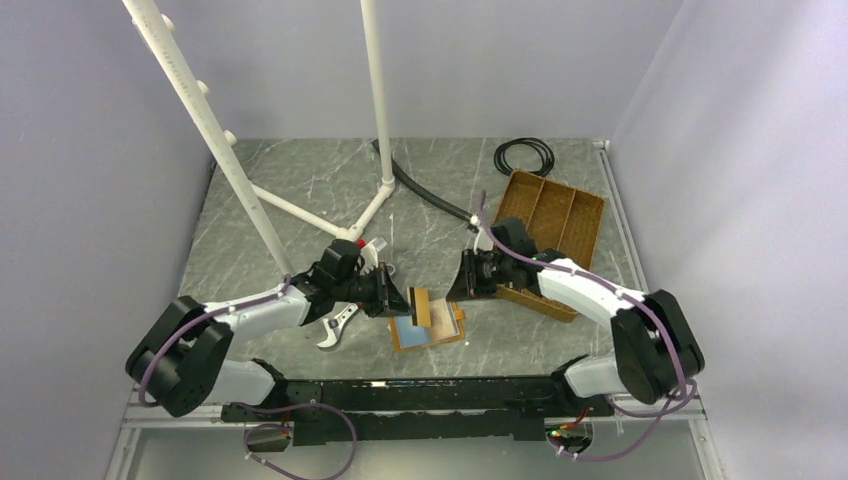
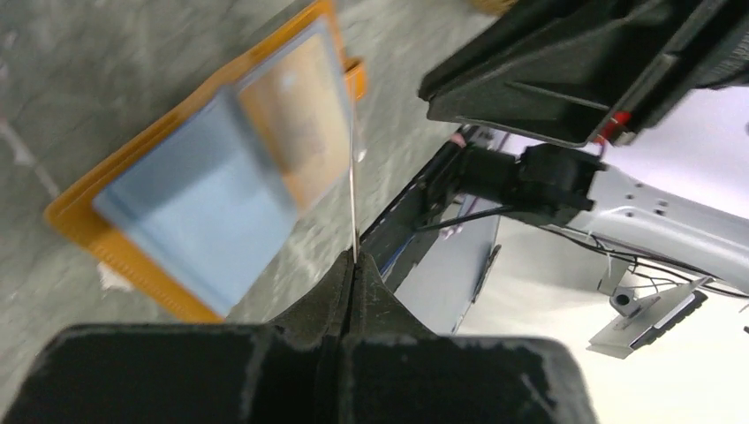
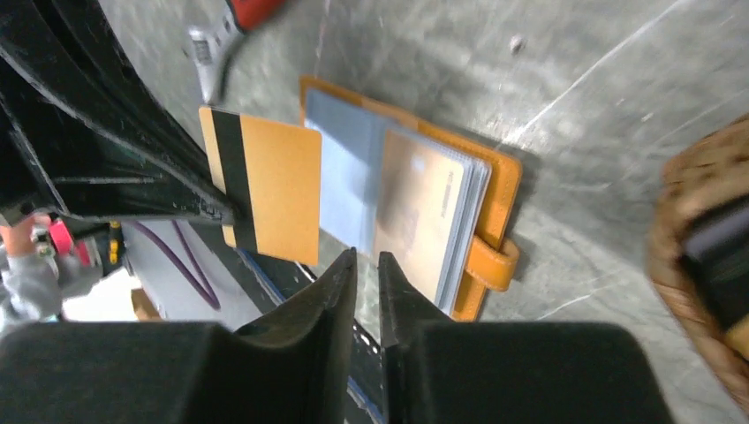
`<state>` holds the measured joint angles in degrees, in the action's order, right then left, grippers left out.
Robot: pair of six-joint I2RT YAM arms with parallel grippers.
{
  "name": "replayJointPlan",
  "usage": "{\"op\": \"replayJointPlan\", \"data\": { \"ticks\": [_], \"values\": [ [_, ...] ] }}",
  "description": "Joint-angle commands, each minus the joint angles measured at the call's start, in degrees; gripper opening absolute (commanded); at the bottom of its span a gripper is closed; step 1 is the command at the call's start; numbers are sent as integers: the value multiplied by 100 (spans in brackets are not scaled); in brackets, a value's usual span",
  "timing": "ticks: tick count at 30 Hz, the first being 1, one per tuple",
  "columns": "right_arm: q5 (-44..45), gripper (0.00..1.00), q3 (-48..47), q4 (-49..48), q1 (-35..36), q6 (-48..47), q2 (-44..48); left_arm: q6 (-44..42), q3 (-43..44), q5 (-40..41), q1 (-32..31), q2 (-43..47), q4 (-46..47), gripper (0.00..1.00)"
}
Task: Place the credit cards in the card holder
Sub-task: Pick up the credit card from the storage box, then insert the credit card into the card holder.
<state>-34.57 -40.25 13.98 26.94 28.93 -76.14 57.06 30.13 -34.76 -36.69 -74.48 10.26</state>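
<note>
The card holder point(image 1: 430, 331) lies open on the table, orange-tan with bluish and tan inner sleeves; it also shows in the left wrist view point(image 2: 203, 194) and the right wrist view point(image 3: 424, 212). My left gripper point(image 1: 403, 300) is shut on an orange credit card with a black stripe point(image 1: 422, 306), holding it upright just above the holder's left side. That card shows edge-on in the left wrist view point(image 2: 352, 177), between my left gripper's fingertips point(image 2: 353, 261), and flat in the right wrist view point(image 3: 274, 194). My right gripper point(image 1: 455, 285) hovers right of the card, its jaws a narrow gap apart and empty point(image 3: 366, 256).
A brown divided tray point(image 1: 555, 215) stands at the right behind my right arm; something dark lies in it point(image 3: 720, 256). A silver adjustable wrench lies under my left arm. A white pipe stand point(image 1: 385, 190) and a coiled black cable point(image 1: 523, 155) are at the back.
</note>
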Motion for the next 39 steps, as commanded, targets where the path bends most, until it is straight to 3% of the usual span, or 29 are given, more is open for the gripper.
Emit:
{"op": "replayJointPlan", "data": {
  "ticks": [1,4,9,25,35,39],
  "values": [
    [31,10,-131,56,284,-394,-404,-257,142,-375,25,-269,-591,0],
    [230,0,-101,-78,293,-414,-711,-129,162,-522,23,-500,-451,0],
    [812,0,47,-145,285,-414,-960,2,168,-776,30,-979,-165,0],
    [970,0,210,-305,283,-337,-1291,217,54,-1116,134,-1575,433,0],
    [1027,0,225,-252,287,-353,-1275,370,-254,-954,144,-1106,138,0],
    [1018,0,199,-250,294,-359,-1309,470,-314,-1036,149,-1230,430,0]
  ]
}}
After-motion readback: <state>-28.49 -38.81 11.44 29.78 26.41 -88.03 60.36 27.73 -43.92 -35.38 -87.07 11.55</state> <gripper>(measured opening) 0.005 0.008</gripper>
